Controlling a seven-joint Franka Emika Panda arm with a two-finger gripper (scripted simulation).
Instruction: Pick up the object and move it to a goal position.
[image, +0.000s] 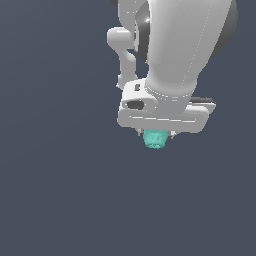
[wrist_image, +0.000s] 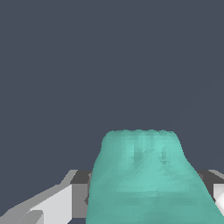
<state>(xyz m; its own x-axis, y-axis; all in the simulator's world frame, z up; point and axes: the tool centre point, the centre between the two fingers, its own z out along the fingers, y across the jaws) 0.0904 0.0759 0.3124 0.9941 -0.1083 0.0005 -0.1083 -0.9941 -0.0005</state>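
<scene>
Small teal bumpy blob (wrist_image: 146, 179) up close, wedged in white pincer (image: 159, 134), clamped on both sides. Pick-up apparently done; carrying to goal left, goal nowhere visible.

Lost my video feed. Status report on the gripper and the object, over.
White gripper shut on the small teal lumpy blob. Blob pokes out below the hand, filling the lower middle of the wrist view. Nothing else in sight, no obstruction seen.
</scene>
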